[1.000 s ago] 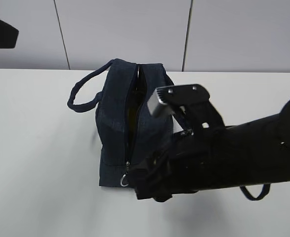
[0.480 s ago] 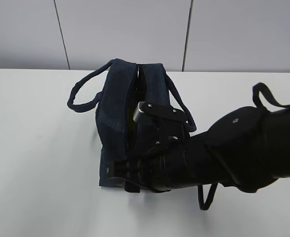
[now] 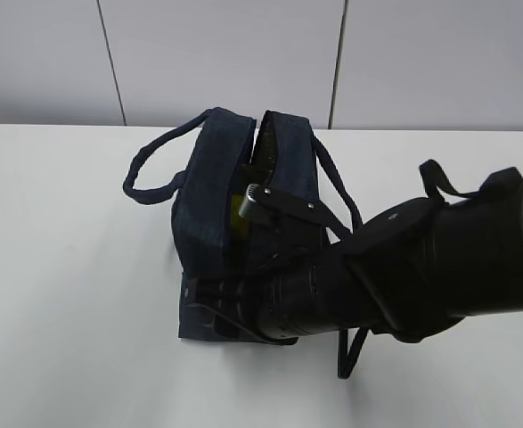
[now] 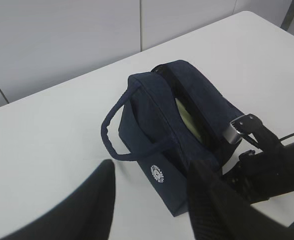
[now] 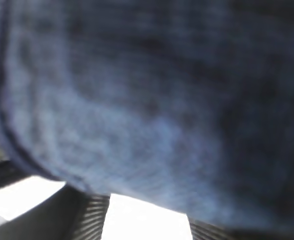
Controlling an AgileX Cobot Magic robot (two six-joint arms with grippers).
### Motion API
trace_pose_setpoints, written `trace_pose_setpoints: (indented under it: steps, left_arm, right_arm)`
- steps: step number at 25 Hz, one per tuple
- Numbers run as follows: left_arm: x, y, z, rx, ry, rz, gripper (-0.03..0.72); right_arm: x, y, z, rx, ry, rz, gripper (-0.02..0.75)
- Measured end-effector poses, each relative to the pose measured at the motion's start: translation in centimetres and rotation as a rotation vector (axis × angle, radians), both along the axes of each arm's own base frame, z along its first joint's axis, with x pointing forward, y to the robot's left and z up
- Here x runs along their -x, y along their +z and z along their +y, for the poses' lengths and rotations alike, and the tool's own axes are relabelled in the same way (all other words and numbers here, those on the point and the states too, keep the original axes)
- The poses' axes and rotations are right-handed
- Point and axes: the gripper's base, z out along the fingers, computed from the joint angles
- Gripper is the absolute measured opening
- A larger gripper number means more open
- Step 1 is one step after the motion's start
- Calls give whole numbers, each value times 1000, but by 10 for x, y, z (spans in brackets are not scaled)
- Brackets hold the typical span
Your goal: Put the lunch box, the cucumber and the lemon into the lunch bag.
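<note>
Bag (image 3: 209,192) stands on the worktop (image 3: 65,267); right gripper (image 3: 209,308) at its 6 o'clock end, grip unclear; left gripper (image 4: 152,200) apart, empty.

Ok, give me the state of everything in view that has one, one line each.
lunch bag: upright on the table, top zipper open, something yellow-green visible inside.
left gripper: open, empty, hovering clear of the bag.
right gripper: at the bag's near end, fabric filling its view; open or shut unclear.
</note>
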Motion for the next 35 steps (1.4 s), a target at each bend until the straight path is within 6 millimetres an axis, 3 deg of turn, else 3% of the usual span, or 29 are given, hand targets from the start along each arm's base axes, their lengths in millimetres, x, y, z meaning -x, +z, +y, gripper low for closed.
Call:
trace_pose_setpoints:
  steps: [4, 24, 27, 32, 35]
  left_arm:
    - [0, 0, 0, -1, 0, 1, 322]
    - [0, 0, 0, 0, 0, 2, 322]
    - [0, 0, 0, 0, 0, 2, 322]
    - [0, 0, 0, 0, 0, 2, 322]
    - [0, 0, 0, 0, 0, 3, 321]
  right_arm:
    - [-1, 0, -1, -1, -30, 1, 342]
    - [-3, 0, -2, 7, -62, -2, 102]
    - [-3, 0, -2, 6, -64, -1, 119]
    - [-3, 0, -3, 1, -76, 4, 260]
    - [-4, 0, -4, -2, -104, 9, 291]
